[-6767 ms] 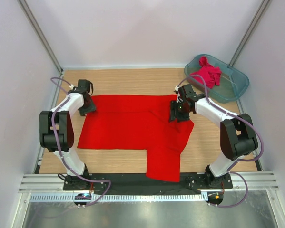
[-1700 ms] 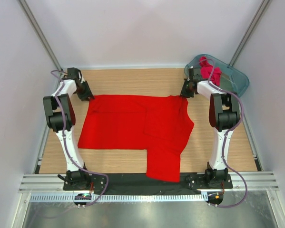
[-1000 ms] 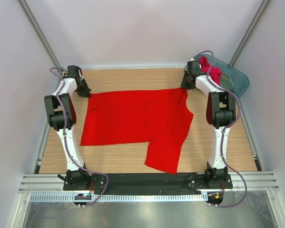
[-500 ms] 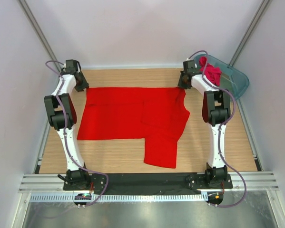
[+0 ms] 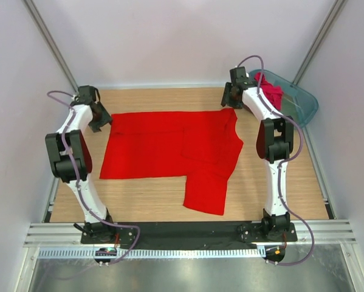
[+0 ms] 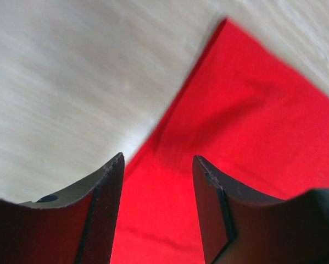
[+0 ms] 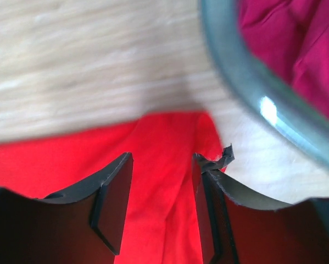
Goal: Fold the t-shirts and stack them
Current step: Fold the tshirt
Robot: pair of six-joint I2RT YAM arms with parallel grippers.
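Left fingers (image 6: 101, 220), right fingers (image 7: 109, 209) have spread over one red t-shirt (image 5: 169, 146); one crimson t-shirt (image 5: 271, 94) in tub (image 5: 306, 102).

Matt red cloth t-shirt (image 5: 169, 146) on pale wood-grain table (image 5: 151, 204); glossy translucent plastic tub (image 5: 302, 111)

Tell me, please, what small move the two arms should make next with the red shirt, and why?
Probably lift both grippers straight up and draw them towards the near side. The left gripper and the right gripper stand open over the far corners of the red t-shirt, holding nothing. The shirt lies flat on the table, so a fresh grasp for the next fold seems due.
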